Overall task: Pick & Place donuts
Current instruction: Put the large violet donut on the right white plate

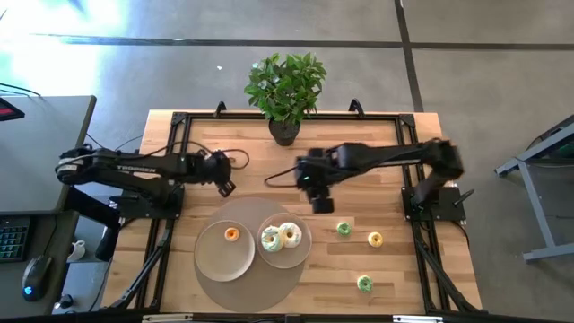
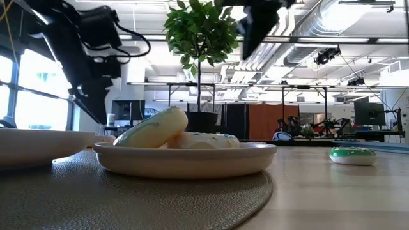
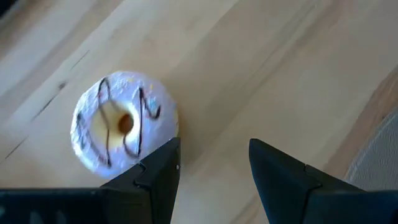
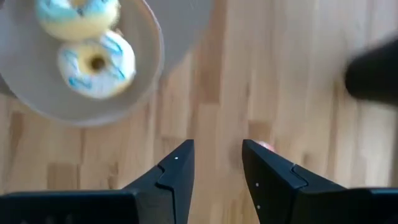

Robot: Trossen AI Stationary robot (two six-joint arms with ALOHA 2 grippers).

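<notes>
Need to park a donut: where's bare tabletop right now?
Free: wood between the right plate and green mini donut; also the left plate beside its orange mini donut. Crowded: right plate, two donuts.

In the low view the left plate [image 2: 38,145] is cut off by the picture's edge, and the rim of the right plate [image 2: 185,160] hides the lower parts of its 2 donuts [image 2: 156,130]. The donut with dark squiggles [image 3: 121,121] is blurred in the left wrist view, and one finger of the left gripper [image 3: 214,171] covers its edge. In the right wrist view the turquoise donut [image 4: 78,15] is cut off, and a pink thing [image 4: 266,147] peeps out beside a finger [image 4: 267,177], too hidden to tell.
</notes>
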